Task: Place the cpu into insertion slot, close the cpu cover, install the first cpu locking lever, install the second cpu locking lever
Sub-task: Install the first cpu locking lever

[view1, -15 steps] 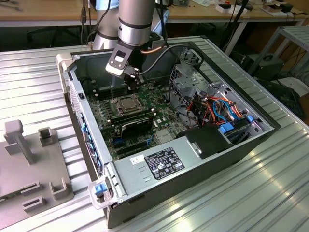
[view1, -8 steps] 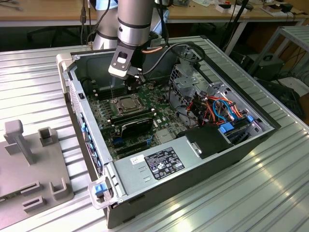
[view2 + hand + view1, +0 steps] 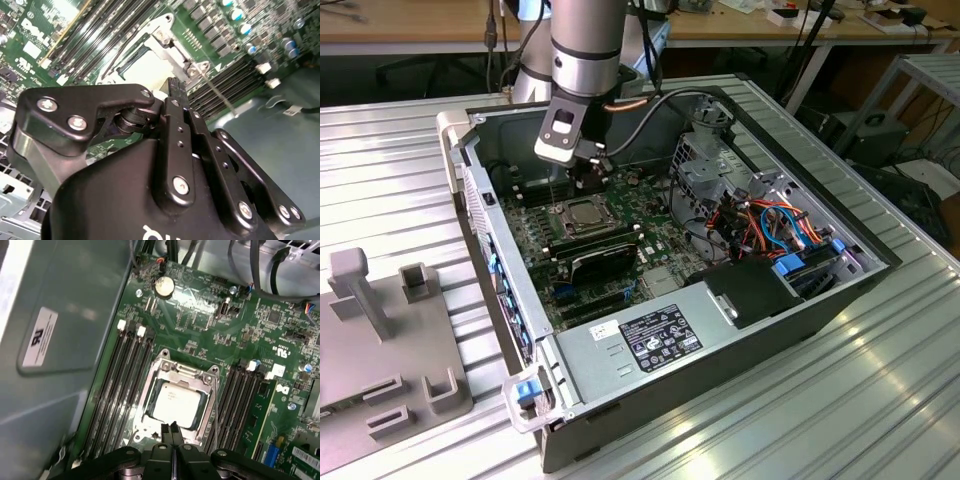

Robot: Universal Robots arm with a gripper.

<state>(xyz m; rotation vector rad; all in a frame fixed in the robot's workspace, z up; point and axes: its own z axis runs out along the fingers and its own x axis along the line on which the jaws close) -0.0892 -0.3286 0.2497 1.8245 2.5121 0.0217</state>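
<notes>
The cpu (image 3: 175, 403), a dull silver square chip, lies flat in the insertion slot (image 3: 582, 216) on the green board. The cpu cover (image 3: 186, 372), a silver metal frame, lies down over the chip, which shows through its window. My gripper (image 3: 171, 428) hovers just over the slot's edge, its two black fingers pressed together and shut on nothing. In the second wrist view the fingertips (image 3: 175, 88) sit close over the cover (image 3: 161, 49). A thin metal locking lever (image 3: 216, 91) stands up beside the slot and also appears as the thin lever (image 3: 553, 193) in the exterior view.
Long black memory slots (image 3: 117, 385) flank the socket on both sides. A black finned card (image 3: 605, 262) lies close by. The grey case wall (image 3: 60, 340) rises beside the board. A power supply (image 3: 660, 338) and cable bundle (image 3: 780, 225) fill the case's other end.
</notes>
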